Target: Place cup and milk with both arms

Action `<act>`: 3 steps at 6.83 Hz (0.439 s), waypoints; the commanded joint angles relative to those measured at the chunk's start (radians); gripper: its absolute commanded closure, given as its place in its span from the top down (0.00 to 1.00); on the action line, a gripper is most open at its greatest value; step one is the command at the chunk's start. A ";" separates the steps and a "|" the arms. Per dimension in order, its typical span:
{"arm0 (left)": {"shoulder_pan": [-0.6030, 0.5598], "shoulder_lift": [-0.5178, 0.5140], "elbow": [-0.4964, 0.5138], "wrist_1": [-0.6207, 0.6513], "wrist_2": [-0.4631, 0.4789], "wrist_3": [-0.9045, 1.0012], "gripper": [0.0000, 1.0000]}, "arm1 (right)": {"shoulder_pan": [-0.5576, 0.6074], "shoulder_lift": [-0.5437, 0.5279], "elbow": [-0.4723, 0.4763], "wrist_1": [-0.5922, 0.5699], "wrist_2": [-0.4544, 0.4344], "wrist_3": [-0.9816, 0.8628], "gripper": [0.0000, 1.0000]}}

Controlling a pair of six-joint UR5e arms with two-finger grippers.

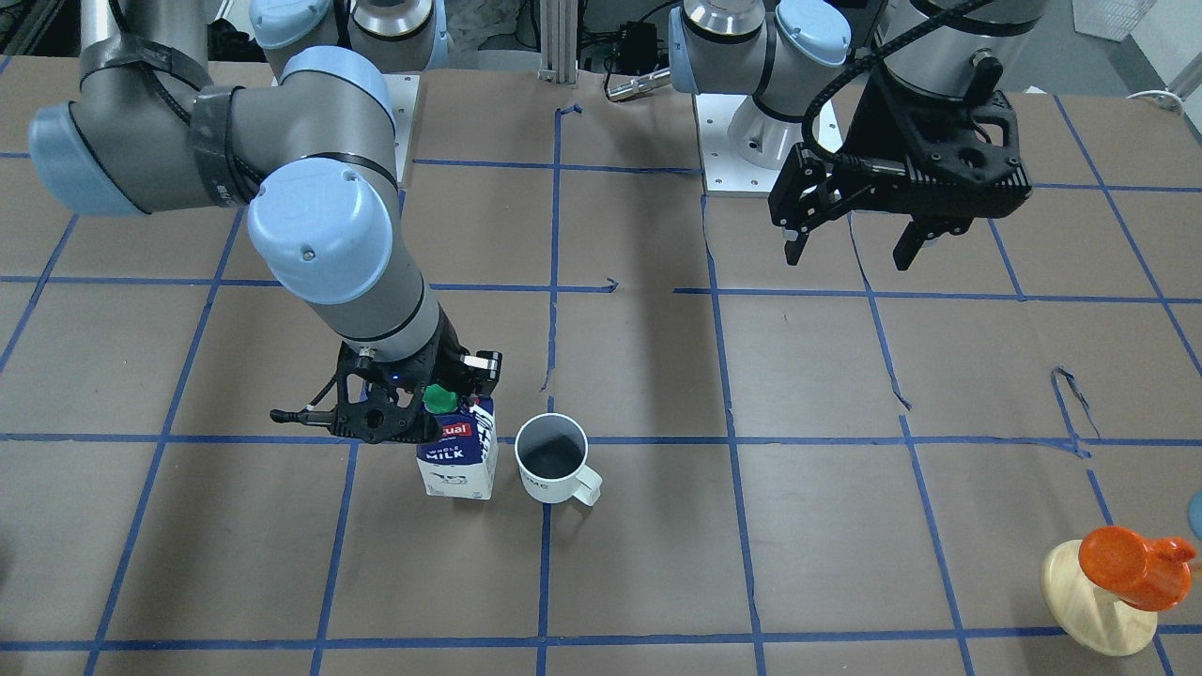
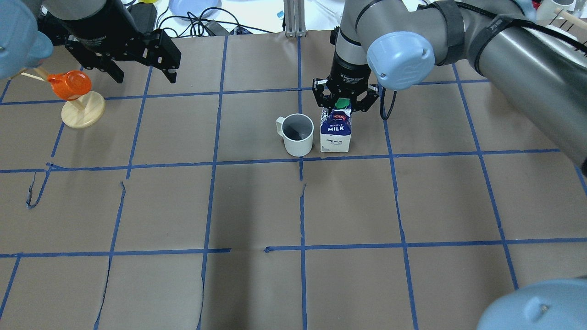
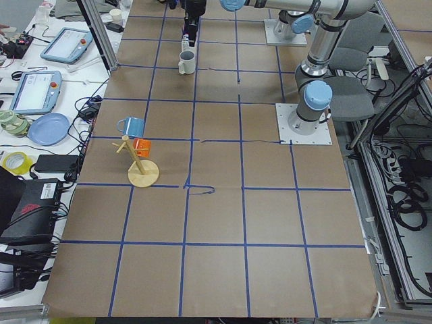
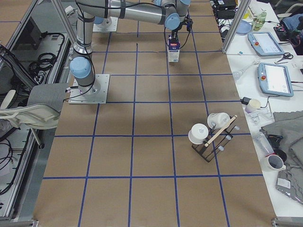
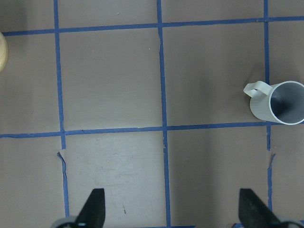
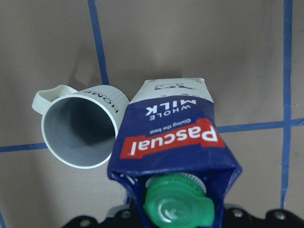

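The white cup stands upright on the brown table, and the milk carton stands upright close beside it, with a small gap. Both also show in the overhead view, cup and milk. My right gripper is straight above the carton, its jaws closed on the gable top. In the right wrist view the milk and cup lie right below. My left gripper is open and empty, high above the table, far from both. The left wrist view shows the cup at its right edge.
An orange cup on a pale wooden stand is near the left gripper at the table's far left. A dark rack with white mugs stands near the table's right end. Blue tape lines grid the brown table.
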 commanded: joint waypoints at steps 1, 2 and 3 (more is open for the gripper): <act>0.000 -0.001 0.001 0.000 0.001 0.000 1.00 | 0.005 0.004 0.001 -0.005 -0.004 -0.041 0.12; 0.000 -0.001 0.000 0.000 0.002 0.000 1.00 | 0.005 0.014 0.002 -0.006 -0.004 -0.041 0.25; -0.002 -0.001 0.000 0.000 0.002 0.000 1.00 | 0.005 0.023 0.002 -0.008 -0.011 -0.043 0.55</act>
